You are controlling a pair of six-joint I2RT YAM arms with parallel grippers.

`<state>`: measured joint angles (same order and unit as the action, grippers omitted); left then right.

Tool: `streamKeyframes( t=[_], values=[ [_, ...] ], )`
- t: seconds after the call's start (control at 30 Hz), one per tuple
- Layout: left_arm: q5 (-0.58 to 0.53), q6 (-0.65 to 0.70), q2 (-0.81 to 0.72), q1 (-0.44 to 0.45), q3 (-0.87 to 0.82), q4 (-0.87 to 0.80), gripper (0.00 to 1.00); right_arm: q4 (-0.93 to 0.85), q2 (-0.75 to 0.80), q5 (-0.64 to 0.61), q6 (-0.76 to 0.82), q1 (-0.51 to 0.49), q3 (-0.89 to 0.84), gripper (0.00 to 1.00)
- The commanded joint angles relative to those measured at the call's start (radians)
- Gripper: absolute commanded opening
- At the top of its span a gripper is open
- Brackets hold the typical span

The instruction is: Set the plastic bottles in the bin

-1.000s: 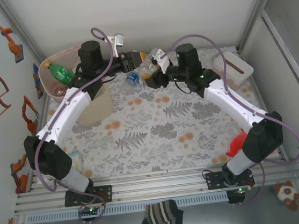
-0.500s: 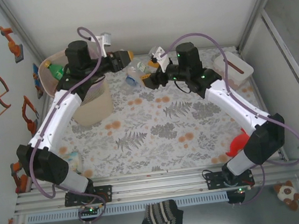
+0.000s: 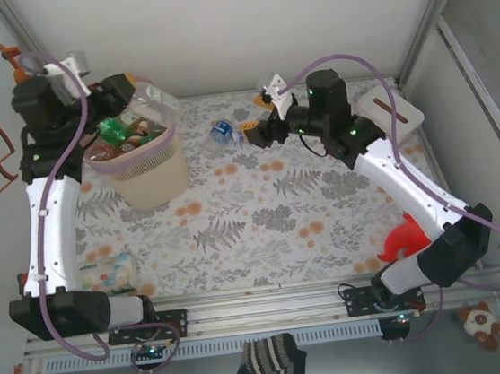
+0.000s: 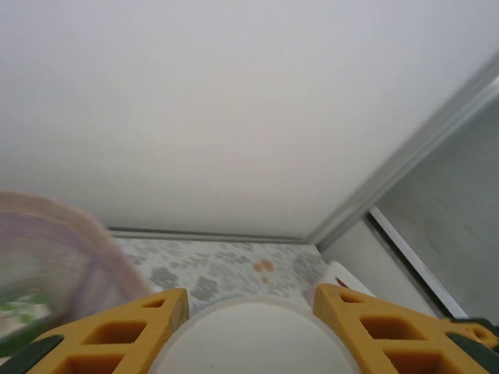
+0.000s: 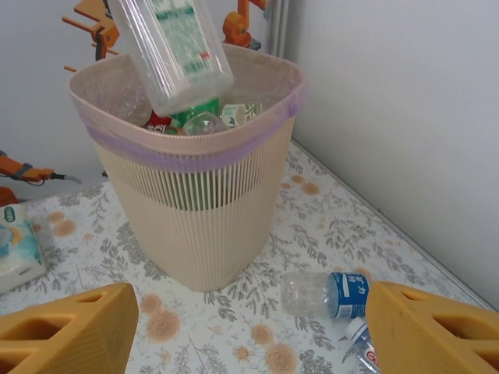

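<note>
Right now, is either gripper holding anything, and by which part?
The left gripper holds a clear bottle by its upper part, above the bin. The right gripper is empty.

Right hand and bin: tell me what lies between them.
A clear bottle with a blue label lies between the bin and the right hand; the top view shows it.

Pale pink bin (image 5: pixel 195 226), floral table (image 5: pixel 327 226) — green-labelled bottle (image 5: pixel 175 47)

Floral table (image 3: pixel 263 222): bin (image 3: pixel 149 176), 2 bottles (image 3: pixel 222 132)
</note>
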<state>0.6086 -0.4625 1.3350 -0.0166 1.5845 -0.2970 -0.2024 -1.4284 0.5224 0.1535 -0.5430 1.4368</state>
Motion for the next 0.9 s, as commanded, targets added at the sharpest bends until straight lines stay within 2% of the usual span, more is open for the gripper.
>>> streamKeyframes(
  t=[0.0,0.13,0.27,0.4,0.5,0.57,0.67,0.87],
  values=[
    [-0.001,-0.053,-0.057,-0.095,-0.036,-0.005,0.33,-0.016,0.013,-0.008,0.006,0.002,-0.013,0.76],
    [0.017,-0.103,-0.07,-0.205,-0.076,0.004,0.33,-0.016,0.013,-0.002,0.006,0.002,-0.013,0.76],
    [0.071,-0.146,-0.048,-0.26,-0.119,0.038,0.33,-0.028,0.017,-0.005,0.02,0.002,-0.015,0.76],
    [0.082,-0.133,-0.021,-0.276,-0.156,0.029,0.34,-0.042,0.026,-0.005,0.027,0.002,-0.025,0.76],
    [0.106,-0.158,0.006,-0.279,-0.201,0.082,0.35,-0.039,0.031,-0.005,0.027,0.002,-0.039,0.76],
    [0.111,-0.202,0.012,-0.278,-0.251,0.177,0.34,-0.038,0.029,-0.002,0.027,0.002,-0.044,0.76],
    [0.062,-0.267,0.009,-0.274,-0.317,0.301,0.35,-0.046,0.029,0.0,0.03,0.002,-0.042,0.75],
    [0.002,-0.277,0.073,-0.226,-0.314,0.345,0.39,-0.053,0.048,-0.001,0.037,0.0,-0.055,0.75]
  ],
)
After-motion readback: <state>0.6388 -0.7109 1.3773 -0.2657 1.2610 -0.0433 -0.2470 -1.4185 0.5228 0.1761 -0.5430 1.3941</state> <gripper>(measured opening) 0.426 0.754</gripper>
